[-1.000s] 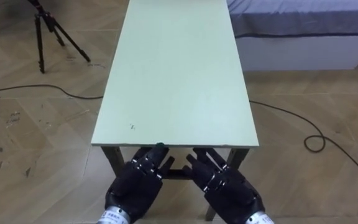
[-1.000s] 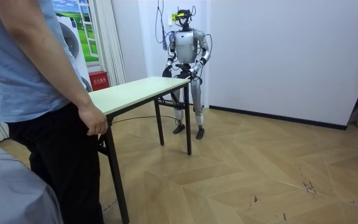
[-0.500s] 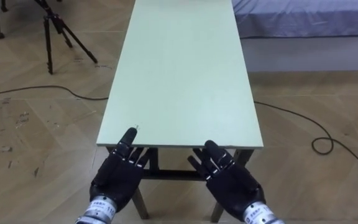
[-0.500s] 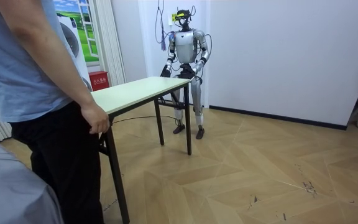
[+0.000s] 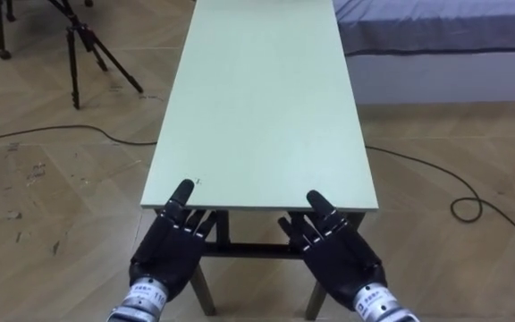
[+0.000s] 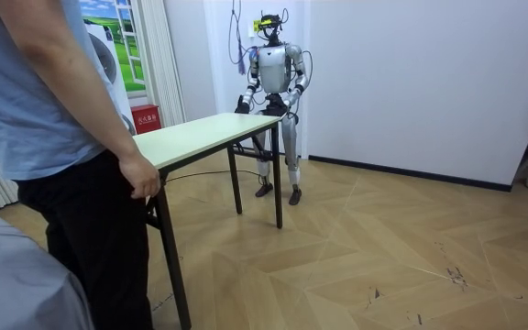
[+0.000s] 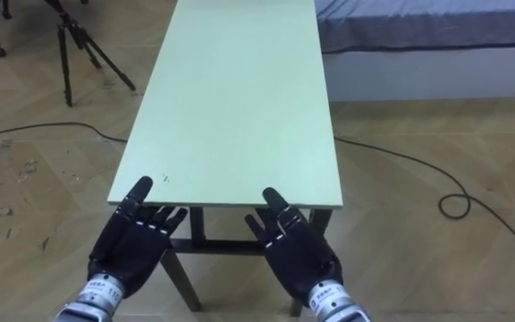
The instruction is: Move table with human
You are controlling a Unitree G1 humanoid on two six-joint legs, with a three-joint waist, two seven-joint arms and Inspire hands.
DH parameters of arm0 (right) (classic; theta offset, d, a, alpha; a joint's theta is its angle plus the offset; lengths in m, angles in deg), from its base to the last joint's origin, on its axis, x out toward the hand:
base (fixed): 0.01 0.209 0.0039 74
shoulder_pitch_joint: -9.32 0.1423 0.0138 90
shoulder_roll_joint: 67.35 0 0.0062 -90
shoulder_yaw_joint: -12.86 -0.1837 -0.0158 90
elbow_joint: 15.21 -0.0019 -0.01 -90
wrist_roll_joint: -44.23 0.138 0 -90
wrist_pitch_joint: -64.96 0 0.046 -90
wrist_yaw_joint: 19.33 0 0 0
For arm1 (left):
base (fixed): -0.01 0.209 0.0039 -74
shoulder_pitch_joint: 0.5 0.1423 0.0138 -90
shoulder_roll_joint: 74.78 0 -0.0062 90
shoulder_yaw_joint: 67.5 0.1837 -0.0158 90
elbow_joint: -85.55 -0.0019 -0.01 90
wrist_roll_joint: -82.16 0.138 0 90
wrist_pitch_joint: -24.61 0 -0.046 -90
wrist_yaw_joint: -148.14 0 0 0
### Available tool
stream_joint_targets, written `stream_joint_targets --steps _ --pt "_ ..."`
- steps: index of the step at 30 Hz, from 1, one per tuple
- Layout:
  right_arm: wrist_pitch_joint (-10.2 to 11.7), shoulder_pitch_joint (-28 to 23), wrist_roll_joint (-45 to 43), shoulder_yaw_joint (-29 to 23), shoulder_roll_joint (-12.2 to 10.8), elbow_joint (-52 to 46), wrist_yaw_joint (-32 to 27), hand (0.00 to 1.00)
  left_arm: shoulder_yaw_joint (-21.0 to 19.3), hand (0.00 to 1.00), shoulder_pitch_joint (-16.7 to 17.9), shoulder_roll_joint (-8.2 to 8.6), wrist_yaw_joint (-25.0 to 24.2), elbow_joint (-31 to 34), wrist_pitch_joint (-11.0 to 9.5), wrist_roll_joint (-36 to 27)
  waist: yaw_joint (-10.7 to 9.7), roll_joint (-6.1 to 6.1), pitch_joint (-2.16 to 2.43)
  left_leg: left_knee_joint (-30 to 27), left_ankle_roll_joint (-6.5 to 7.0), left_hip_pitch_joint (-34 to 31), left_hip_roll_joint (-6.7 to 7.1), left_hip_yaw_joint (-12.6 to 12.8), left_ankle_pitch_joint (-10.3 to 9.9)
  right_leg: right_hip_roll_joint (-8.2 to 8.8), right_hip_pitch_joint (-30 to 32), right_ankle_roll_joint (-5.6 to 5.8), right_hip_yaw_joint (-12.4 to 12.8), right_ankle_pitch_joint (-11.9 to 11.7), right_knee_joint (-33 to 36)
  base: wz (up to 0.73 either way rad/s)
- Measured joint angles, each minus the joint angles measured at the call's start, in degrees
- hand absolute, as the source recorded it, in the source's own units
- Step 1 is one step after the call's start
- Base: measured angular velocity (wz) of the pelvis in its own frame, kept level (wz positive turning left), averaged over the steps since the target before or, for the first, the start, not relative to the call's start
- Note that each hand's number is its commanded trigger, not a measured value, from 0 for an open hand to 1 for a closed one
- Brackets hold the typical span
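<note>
Fingers (image 5: 182, 193) straight and spread, holding nothing, the robot's left hand (image 5: 170, 258) and right hand (image 5: 340, 261) hover at its end of the tabletop (image 5: 262, 98), one toward each corner, while a person (image 6: 53, 137) stands at the far end; it looks stiff, awkward rather than heavy, best gripped under that edge.

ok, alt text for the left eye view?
The left robot hand and right robot hand, both open, at the near end of a long pale green table. A tripod on the floor at left, a bed at right.
</note>
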State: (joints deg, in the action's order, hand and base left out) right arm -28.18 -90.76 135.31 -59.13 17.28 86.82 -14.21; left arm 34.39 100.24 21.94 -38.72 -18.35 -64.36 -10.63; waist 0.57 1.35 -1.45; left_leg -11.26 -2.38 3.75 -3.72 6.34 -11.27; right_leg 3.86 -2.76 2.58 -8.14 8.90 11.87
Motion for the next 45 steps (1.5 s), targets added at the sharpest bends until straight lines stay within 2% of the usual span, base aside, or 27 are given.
stream_joint_targets --steps 3,8,12,19,22,23,24,25,31,36,39,45 --pt "0.32 0.02 1.37 -2.35 -1.49 0.00 -1.87 0.00 -0.79 0.00 -1.14 1.33 0.00 -1.68 0.24 0.00 0.06 -0.02 0.01 -0.05 0.01 -0.01 0.01 0.00 0.01 0.00 -0.03 -0.02 0.05 -0.01 0.02 0.00" --pt "0.52 0.01 1.33 -2.93 -1.83 0.00 -2.11 0.00 -1.37 0.00 -1.55 2.22 0.10 -2.21 0.31 0.01 -0.05 0.00 0.01 -0.10 0.01 -0.13 0.01 -0.07 0.01 -0.01 0.00 -0.02 0.01 -0.01 0.00 0.00" --pt "0.59 0.01 1.35 -3.24 -2.15 0.00 -2.18 0.00 -2.38 0.00 -1.58 3.77 1.57 -1.45 0.29 0.00 -0.14 0.04 0.03 -0.32 0.01 -0.53 0.01 -0.26 0.01 0.00 0.03 -0.06 -0.03 -0.04 0.03 0.00" --pt "0.93 0.02 1.53 -3.39 -2.14 -0.93 -3.29 0.00 -2.47 0.00 -1.97 4.21 3.35 -0.60 0.17 -0.01 0.09 0.25 0.08 -0.68 0.07 -1.03 0.00 -0.25 0.06 0.01 0.96 -0.16 0.14 -0.10 0.63 0.00" --pt "1.26 0.35 1.54 -3.38 -2.18 -0.96 -3.78 0.00 -2.46 0.00 -2.60 4.31 4.35 -0.61 0.15 0.00 0.08 0.46 -0.06 -0.94 0.07 -1.23 0.00 -0.30 0.06 0.02 1.01 -0.16 0.11 -0.10 0.70 0.00" --pt "1.35 0.51 1.51 -3.38 -2.18 -1.00 -3.95 0.35 -2.46 0.01 -2.83 4.33 4.81 -0.60 0.12 0.00 0.06 0.57 -0.12 -1.01 0.07 -1.37 -0.01 -0.30 0.06 0.02 1.15 -0.17 0.11 -0.11 0.78 0.00" --pt "1.42 0.71 1.50 -3.38 -2.21 -1.13 -4.26 1.00 -2.46 0.79 -3.06 4.36 5.10 -0.60 0.00 0.03 0.07 0.64 -0.13 -1.13 0.07 -1.62 -0.02 -0.30 0.06 0.02 1.41 -0.20 0.11 -0.12 0.92 0.00" --pt "1.45 0.89 1.50 -3.38 -2.26 -1.14 -4.43 1.00 -2.46 1.00 -3.15 4.38 5.13 -0.60 -0.11 0.04 0.06 0.67 -0.15 -1.25 0.07 -1.79 -0.03 -0.30 0.06 0.02 1.58 -0.24 0.12 -0.15 0.97 0.00" --pt "2.54 1.23 0.93 -3.35 -3.34 -1.13 -6.12 1.00 -2.38 1.00 -3.56 4.44 6.62 -0.62 -0.22 0.02 0.01 0.71 -0.19 -1.50 0.09 -2.46 -0.05 -0.40 0.08 0.02 2.05 -0.34 0.09 -0.22 0.96 0.00" --pt "4.28 1.73 0.95 -2.98 -3.68 -1.01 -12.72 1.00 -0.77 1.00 -4.04 4.46 9.74 -0.76 -0.20 -0.01 1.58 0.68 -0.37 -1.42 0.12 -3.57 -0.05 -0.43 0.09 0.02 3.39 -0.34 0.13 -0.21 0.89 -0.01" --pt "4.30 1.72 1.07 -2.89 -4.20 -1.02 -13.45 1.00 -0.68 1.00 -4.06 4.50 11.14 -1.05 -0.35 -0.02 1.47 0.31 -0.68 -1.00 0.12 -3.31 -0.04 -0.61 0.09 0.01 3.40 -0.33 0.12 -0.21 0.82 -0.02" --pt "4.81 2.15 -0.10 -2.73 -4.14 -1.03 -13.45 1.00 -0.44 1.00 -4.25 4.54 11.53 -1.15 -0.35 0.26 1.18 0.09 -0.81 0.04 0.12 -2.51 0.03 -0.86 0.09 0.01 3.37 -0.33 -0.04 -0.21 0.78 -0.06"
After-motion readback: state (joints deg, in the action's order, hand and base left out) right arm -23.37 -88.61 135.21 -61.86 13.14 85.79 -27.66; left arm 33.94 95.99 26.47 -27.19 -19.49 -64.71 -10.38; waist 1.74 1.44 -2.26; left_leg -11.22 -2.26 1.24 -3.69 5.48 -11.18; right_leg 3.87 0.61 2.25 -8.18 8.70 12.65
